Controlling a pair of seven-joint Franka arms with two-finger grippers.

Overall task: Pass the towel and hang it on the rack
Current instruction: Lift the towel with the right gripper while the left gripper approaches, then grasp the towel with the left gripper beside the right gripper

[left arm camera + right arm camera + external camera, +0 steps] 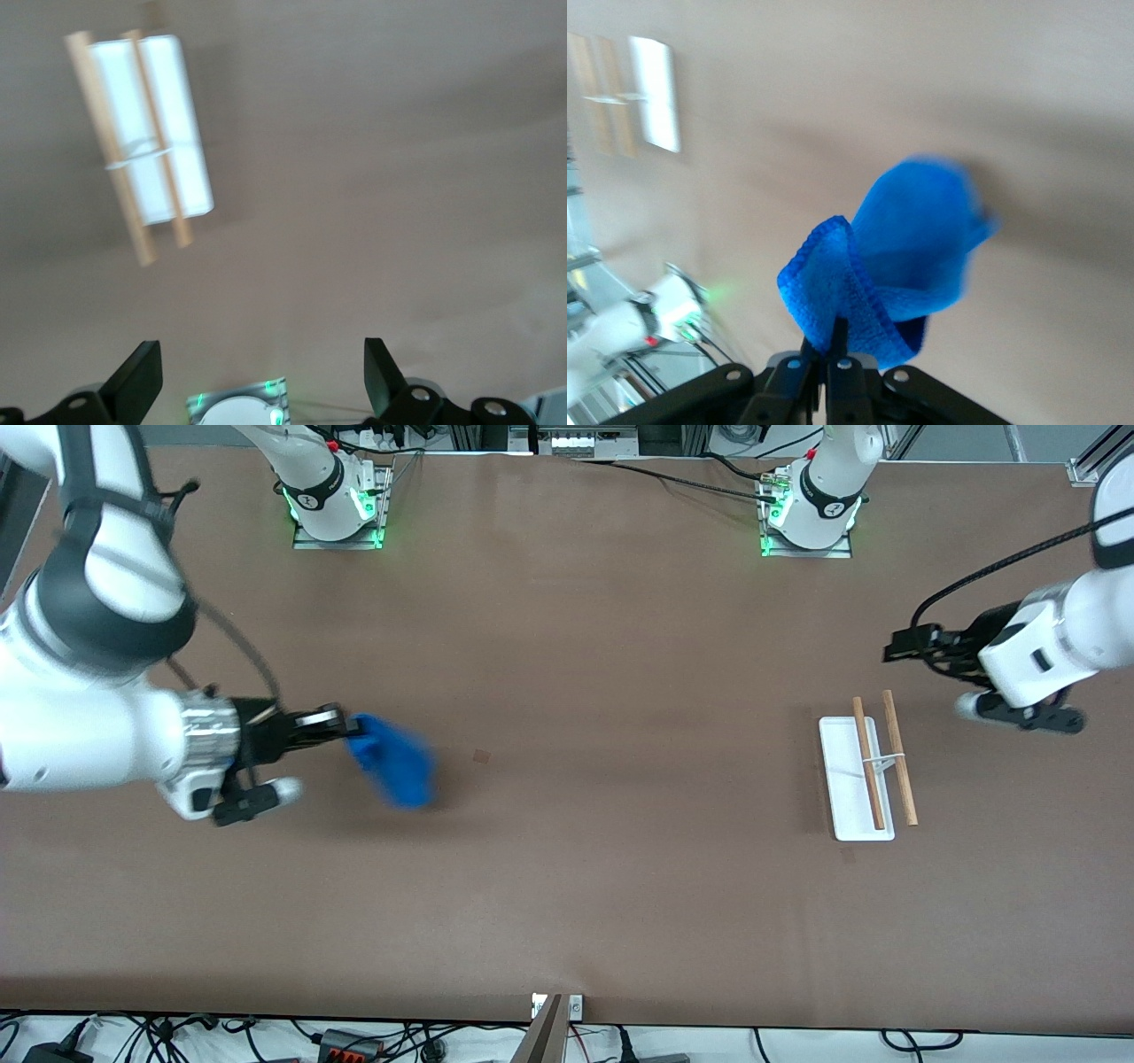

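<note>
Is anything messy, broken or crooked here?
Nothing looks broken or spilled. The rack stands flat on the table with both wooden rods straight and bare. The towel hangs bunched from the shut right gripper over the table. The left gripper waits open near the rack.

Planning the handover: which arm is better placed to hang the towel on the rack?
Left. The left gripper hangs open beside the rack; the right gripper, shut on the towel, is at the right arm's end.
</note>
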